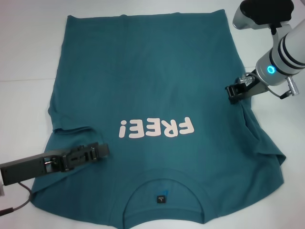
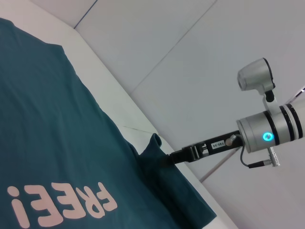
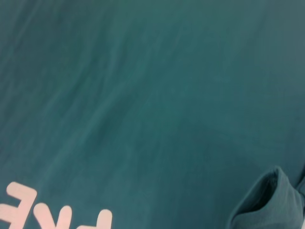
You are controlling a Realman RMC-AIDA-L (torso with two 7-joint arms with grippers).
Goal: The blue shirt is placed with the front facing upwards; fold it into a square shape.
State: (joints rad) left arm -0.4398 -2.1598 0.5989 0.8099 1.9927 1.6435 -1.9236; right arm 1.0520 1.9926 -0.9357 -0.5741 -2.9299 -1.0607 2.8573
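The blue shirt (image 1: 152, 81) lies spread face up on the white table (image 1: 28, 57), collar (image 1: 164, 187) and black neck label (image 1: 162, 198) nearest me, pink "FREE!" print (image 1: 157, 128) across the chest. My left gripper (image 1: 105, 150) is held above the shirt by the left sleeve, beside the print. My right gripper (image 1: 232, 94) is at the shirt's right edge above the right sleeve (image 1: 267, 148). In the left wrist view it (image 2: 167, 157) is shut on a raised peak of the shirt's edge (image 2: 153, 143). The right wrist view is filled by shirt (image 3: 143, 95).
The shirt covers most of the table. Bare white table shows along the left side and past the far hem (image 1: 143, 7). A cable (image 1: 19, 202) trails from my left arm at the near left corner.
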